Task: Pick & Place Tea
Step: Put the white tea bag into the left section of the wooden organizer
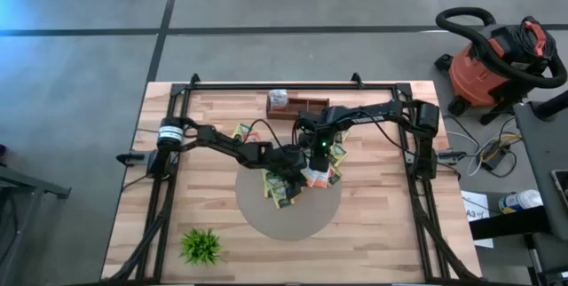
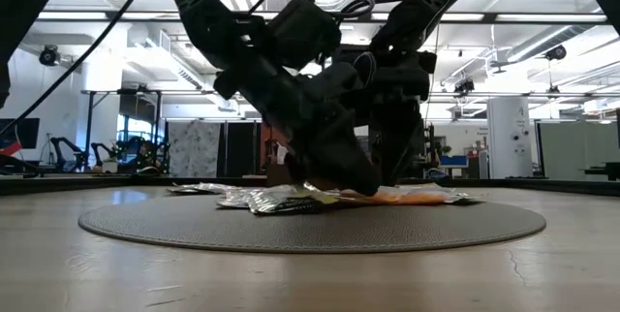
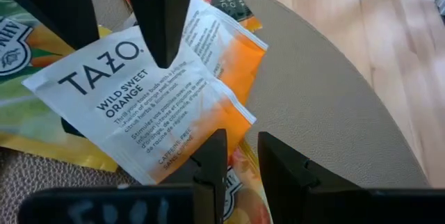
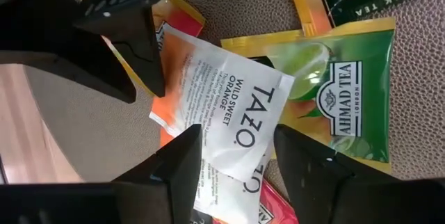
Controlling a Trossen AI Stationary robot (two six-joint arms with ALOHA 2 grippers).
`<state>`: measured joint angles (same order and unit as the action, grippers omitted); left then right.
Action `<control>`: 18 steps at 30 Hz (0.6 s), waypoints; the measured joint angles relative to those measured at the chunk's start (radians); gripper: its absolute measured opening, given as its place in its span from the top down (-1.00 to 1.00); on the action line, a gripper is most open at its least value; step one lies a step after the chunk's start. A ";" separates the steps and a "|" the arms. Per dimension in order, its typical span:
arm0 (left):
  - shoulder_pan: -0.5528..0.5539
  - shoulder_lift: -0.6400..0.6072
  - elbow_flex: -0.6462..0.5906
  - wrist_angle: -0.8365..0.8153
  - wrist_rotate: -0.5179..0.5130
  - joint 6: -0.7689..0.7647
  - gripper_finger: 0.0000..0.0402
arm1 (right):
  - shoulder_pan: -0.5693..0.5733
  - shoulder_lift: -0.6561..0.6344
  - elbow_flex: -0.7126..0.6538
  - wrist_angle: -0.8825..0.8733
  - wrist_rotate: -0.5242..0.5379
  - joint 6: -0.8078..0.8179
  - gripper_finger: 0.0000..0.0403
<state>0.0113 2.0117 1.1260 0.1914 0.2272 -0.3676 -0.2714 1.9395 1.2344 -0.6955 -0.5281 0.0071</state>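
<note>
Closest to both wrist cameras: white Tazo Wild Sweet Orange sachet (image 3: 149,106), lying on the tea pile (image 1: 288,182) on the round grey mat (image 1: 266,219) mid-table (image 1: 373,233). Both pincers crowd this one sachet from opposite sides, looks like a two-arm handover or peel-off from the heap. Left pincer (image 3: 240,161) low at one sachet edge, fingers narrow with a gap showing; cannot tell if it pinches the edge. Right pincer (image 4: 240,165) straddles the opposite end, fingers apart, nothing clearly clamped. Green Ahmad Tea sachet (image 4: 341,95) lies just beside, partly under. Left arm reaches in bent, angled steeply down; right arm folds over from the far side, wrist pointing down onto the pile. Wooden box (image 1: 297,104) at the far table edge, likely the destination.
</note>
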 joint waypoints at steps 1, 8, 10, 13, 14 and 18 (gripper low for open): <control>0.000 0.000 0.000 -0.001 -0.008 0.003 0.61 | 0.000 0.000 0.000 0.001 -0.001 -0.007 0.12; 0.000 -0.030 -0.011 -0.025 -0.080 0.029 0.61 | 0.001 0.000 -0.001 0.066 -0.002 -0.049 0.12; 0.000 -0.039 -0.015 -0.026 -0.084 0.028 0.61 | 0.001 -0.001 -0.003 0.084 0.003 -0.053 0.12; -0.003 -0.056 -0.019 -0.046 -0.084 0.023 0.61 | 0.001 -0.001 -0.002 0.093 0.003 -0.052 0.12; -0.007 -0.065 -0.019 -0.058 -0.084 0.023 0.61 | -0.001 -0.003 -0.002 0.093 0.003 -0.053 0.12; -0.022 -0.073 -0.019 -0.070 -0.090 0.027 0.61 | -0.002 -0.004 -0.001 0.092 0.002 -0.073 0.12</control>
<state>-0.0110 1.9388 1.1069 0.1217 0.1369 -0.3402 -0.2729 1.9354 1.2331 -0.6037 -0.5264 -0.0661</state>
